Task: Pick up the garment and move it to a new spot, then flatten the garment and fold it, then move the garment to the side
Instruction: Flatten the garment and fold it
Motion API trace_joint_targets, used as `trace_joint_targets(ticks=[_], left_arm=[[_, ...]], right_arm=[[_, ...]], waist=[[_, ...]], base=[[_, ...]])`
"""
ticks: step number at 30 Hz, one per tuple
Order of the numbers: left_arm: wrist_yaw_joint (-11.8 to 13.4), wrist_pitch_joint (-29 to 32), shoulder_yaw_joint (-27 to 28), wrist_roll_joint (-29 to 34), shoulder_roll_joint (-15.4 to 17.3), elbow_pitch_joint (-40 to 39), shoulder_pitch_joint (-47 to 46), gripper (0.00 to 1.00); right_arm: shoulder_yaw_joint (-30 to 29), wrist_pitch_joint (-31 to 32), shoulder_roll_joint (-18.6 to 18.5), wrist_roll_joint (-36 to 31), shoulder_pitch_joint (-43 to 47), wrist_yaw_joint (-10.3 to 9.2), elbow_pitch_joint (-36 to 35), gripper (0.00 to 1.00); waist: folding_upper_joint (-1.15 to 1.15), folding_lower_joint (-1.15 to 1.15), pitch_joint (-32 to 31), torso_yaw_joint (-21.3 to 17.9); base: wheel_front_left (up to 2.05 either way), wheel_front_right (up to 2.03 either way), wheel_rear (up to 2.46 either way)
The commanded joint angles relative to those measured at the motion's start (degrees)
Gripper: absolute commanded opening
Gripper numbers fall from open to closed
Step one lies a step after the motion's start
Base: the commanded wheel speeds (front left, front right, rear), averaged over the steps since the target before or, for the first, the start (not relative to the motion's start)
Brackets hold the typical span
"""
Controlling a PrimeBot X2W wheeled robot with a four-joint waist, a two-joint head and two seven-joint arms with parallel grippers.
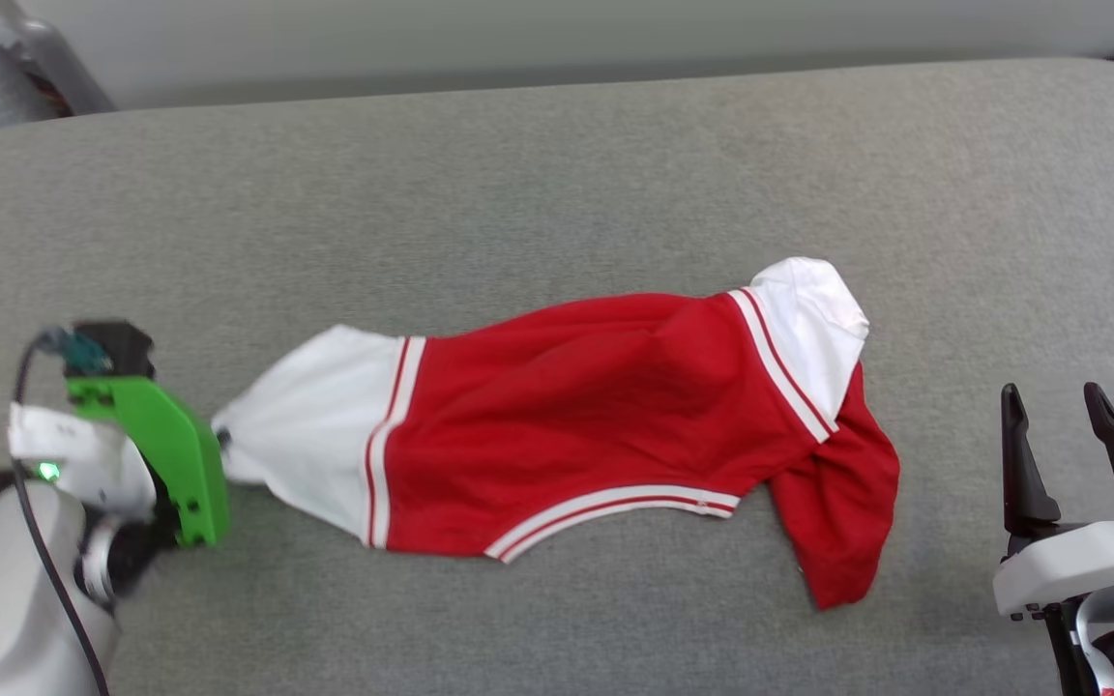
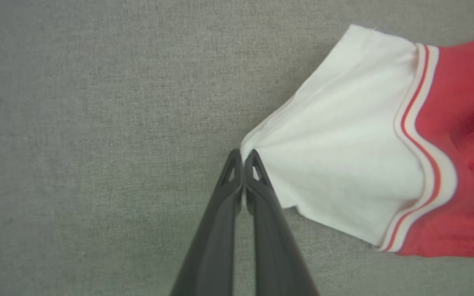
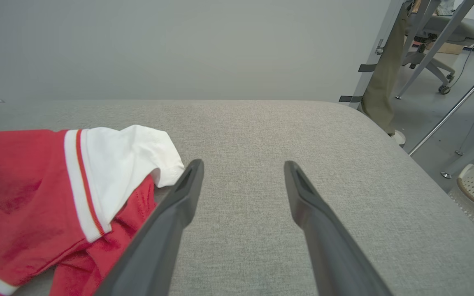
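**Observer:** Where is the garment?

**Me:** The garment [image 1: 605,425] lies strung out across the middle of the grey padded surface [image 1: 557,164], rumpled, not flat. The near sleeve [image 2: 344,135], white, points to my left. The far sleeve [image 1: 808,319] is bunched at the right end over a folded red flap.

**Observer:** How will it handle?

**Me:** My judgement is soft, light and limp. With no stiffness, it should hang and trail from any single pinch. Thin cloth may slide out of a shallow bite. The best holds look like the sleeve hems or the striped trim [image 1: 615,507], where the fabric is doubled.

**Observer:** Left claw?

**Me:** My left gripper [image 2: 243,158] is closed, fingers pressed together, with the near sleeve's corner nipped at the very tips. Pleats fan out from the pinch. It is a small bite, and I rate it good for a slow pull only.

**Observer:** Arm poses?

**Me:** My left wrist is low at the garment's left end, fingers angled down onto the surface. My right gripper [image 1: 1052,396] hangs off to the garment's right, fingers spread wide and empty, pointing away from me. By the head view it is near the cloth but not touching it.
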Motion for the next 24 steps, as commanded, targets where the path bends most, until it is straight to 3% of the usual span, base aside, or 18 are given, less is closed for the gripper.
trace_joint_targets(ticks=[1, 8, 9, 11, 12, 19, 24], left_arm=[[0.43, 0.52, -0.34, -0.65, -0.20, -0.60, 2.70, 0.00], [0.75, -3.52, -2.32, -0.40, -3.94, -3.60, 7.68, 0.00], [0.69, -4.47, -2.54, -0.13, -4.42, -3.70, 7.67, 0.13], [0.63, -6.69, -2.91, 0.51, -5.38, -3.59, 7.54, 0.82], [0.29, -8.35, -3.18, 0.95, -5.88, -3.51, 7.40, 1.00], [-0.25, -25.54, -2.56, 5.90, -7.68, -4.50, 6.04, 1.00], [0.33, -38.80, -2.53, 9.26, -9.91, -6.42, 7.39, 1.00]], right_arm=[[0.18, 0.22, -0.02, -0.25, 0.48, -0.08, -0.13, 1.00], [0.53, 1.48, -0.36, -0.08, 0.93, -0.08, 0.27, 1.00], [0.39, 1.57, -0.41, -0.07, 0.90, -0.08, 0.29, 1.00], [0.16, 1.83, -0.57, -0.06, 0.84, -0.08, 0.46, 1.00], [0.06, 2.03, -0.68, -0.01, 0.84, -0.08, 0.61, 1.00], [-0.12, 3.38, -1.33, 0.04, 1.16, -0.08, 0.76, 1.00], [1.87, 9.74, -4.95, 1.72, 0.95, -0.08, -0.40, 1.00]], waist=[[0.00, 0.00, -2.24, 2.63], [0.00, 0.00, -2.25, 4.47], [0.00, 0.00, -2.18, 4.65], [0.00, 0.00, -2.09, 4.98], [0.00, 0.00, -2.10, 5.19], [0.00, 0.00, -2.91, 6.34], [0.00, 0.00, -3.13, 7.74]], base=[[0.00, 0.00, 0.00], [0.00, 0.00, 0.00], [0.00, 0.00, 0.00], [0.00, 0.00, 0.00], [0.00, 0.00, 0.00], [0.00, 0.00, 0.00], [0.00, 0.00, 0.00]])
